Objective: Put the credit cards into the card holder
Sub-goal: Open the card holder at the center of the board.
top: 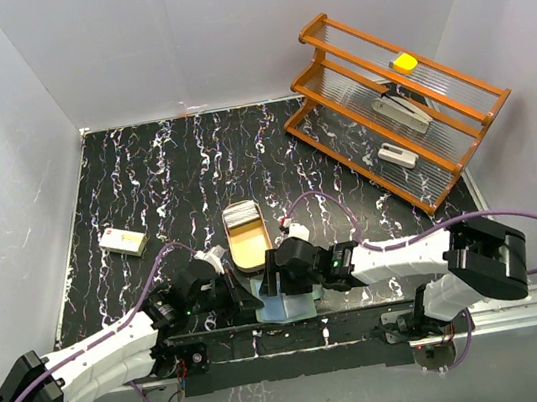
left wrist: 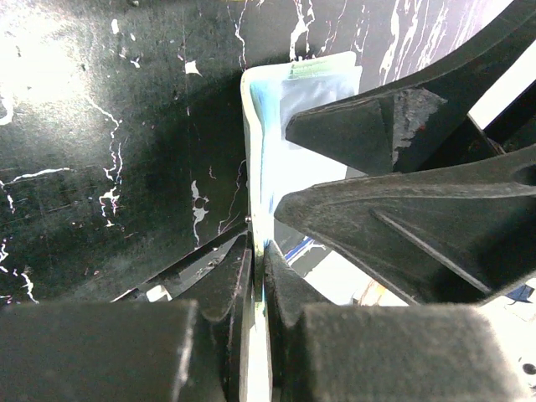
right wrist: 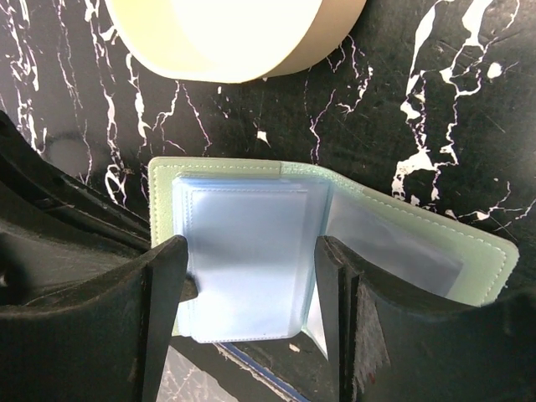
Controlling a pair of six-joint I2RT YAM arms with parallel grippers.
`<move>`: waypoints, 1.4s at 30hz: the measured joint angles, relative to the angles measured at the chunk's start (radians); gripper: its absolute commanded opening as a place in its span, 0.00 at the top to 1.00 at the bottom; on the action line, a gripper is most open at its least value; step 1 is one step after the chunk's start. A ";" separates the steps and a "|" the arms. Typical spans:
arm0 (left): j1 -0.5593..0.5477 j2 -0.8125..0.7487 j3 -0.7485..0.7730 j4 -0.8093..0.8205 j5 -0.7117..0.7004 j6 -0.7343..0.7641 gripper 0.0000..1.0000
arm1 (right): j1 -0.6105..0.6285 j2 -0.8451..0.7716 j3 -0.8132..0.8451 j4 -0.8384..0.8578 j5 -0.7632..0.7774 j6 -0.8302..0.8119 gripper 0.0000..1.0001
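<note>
- Currently the card holder point(top: 292, 305) lies open on the black marbled table point(top: 144, 179) at the near edge, between the two arms and just in front of the oval wooden tray point(top: 253, 251).
- Right wrist view: the card holder's pale green cover point(right wrist: 490, 260) is spread flat, with the blue-grey clear pockets facing up. None of the pockets in view holds a card.
- Left gripper point(left wrist: 258, 270): the jaws are together, clamped on the thin edge of the card holder's left cover. The left wrist view shows that edge end-on as a pale strip running up from between the fingertips.
- Right gripper point(right wrist: 251, 251): the jaws are apart. One finger point(right wrist: 163, 318) stands at the left side of the pocket leaf and the other at its right side, near the fold. Whether the fingers touch the leaf cannot be told.
- The credit cards point(top: 240, 212) sit as a pale stack at the far end of the tray, well apart from both grippers.
- The tray's near end lies just beyond the card holder. Its rim fills the upper part of the right wrist view.
- A small white box point(top: 123, 242) lies on the table to the left.
- An orange rack point(top: 336, 110) stands at the far right corner with several small items on its shelves, one of them yellow.
</note>
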 measured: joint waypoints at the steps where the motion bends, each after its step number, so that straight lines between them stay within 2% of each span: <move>1: 0.000 0.000 0.000 0.000 0.001 0.001 1.00 | 0.000 0.005 0.000 0.000 -0.003 0.000 0.40; 17: 0.000 0.002 0.000 -0.016 0.004 0.018 1.00 | 0.000 0.049 0.004 0.005 -0.011 -0.002 0.42; 42: 0.000 0.000 0.000 -0.015 0.004 0.017 0.98 | 0.000 -0.023 0.015 -0.190 0.085 -0.018 0.42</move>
